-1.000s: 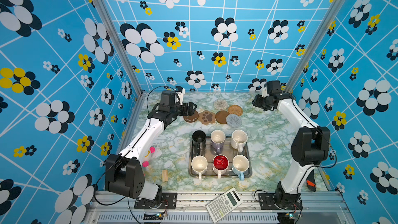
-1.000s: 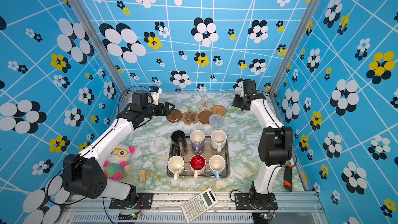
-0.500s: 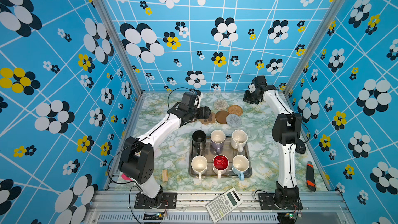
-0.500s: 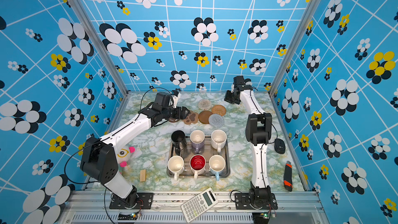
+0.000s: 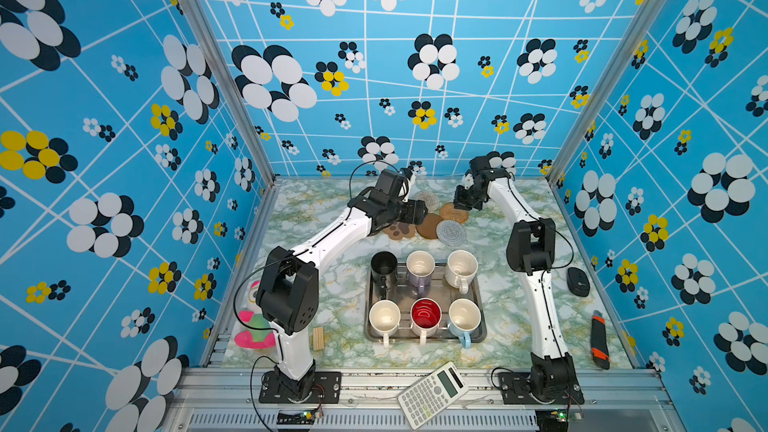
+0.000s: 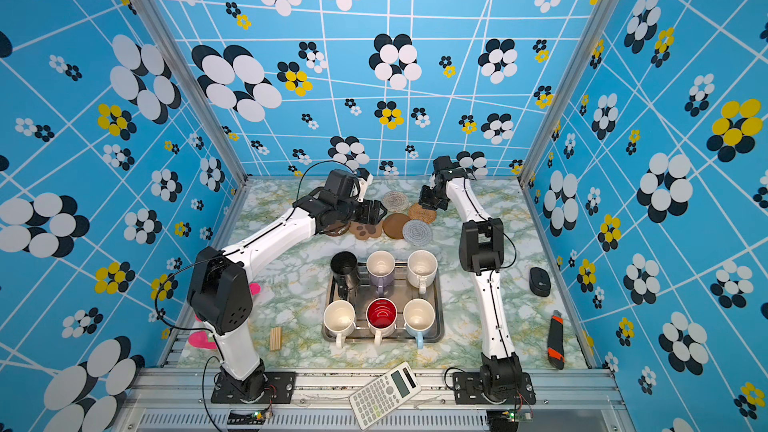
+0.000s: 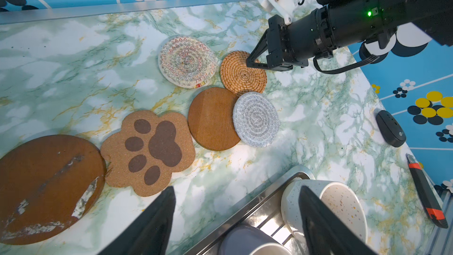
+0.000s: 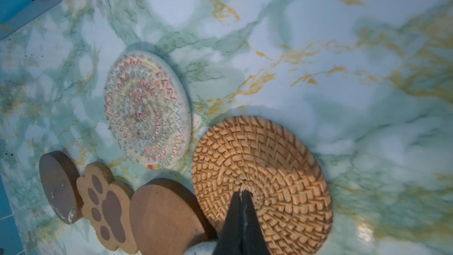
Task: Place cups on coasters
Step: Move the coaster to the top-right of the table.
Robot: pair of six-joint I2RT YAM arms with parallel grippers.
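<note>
my right gripper [image 8: 241, 193] has its fingers pinched together on nothing, tips pressing the rattan coaster [image 8: 282, 163]. my left gripper [image 7: 237, 190] hangs spread wide and empty over the bunched, overlapping coasters [image 5: 428, 226]. all six cups [image 5: 425, 313] sit in the tray [image 5: 440, 289], so none is placed yet.

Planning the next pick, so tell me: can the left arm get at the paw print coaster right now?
Probably yes. The left fingers hang open close by the paw-print coaster, which lies flat and uncovered; the brown disc close against its edge may crowd one finger.
</note>
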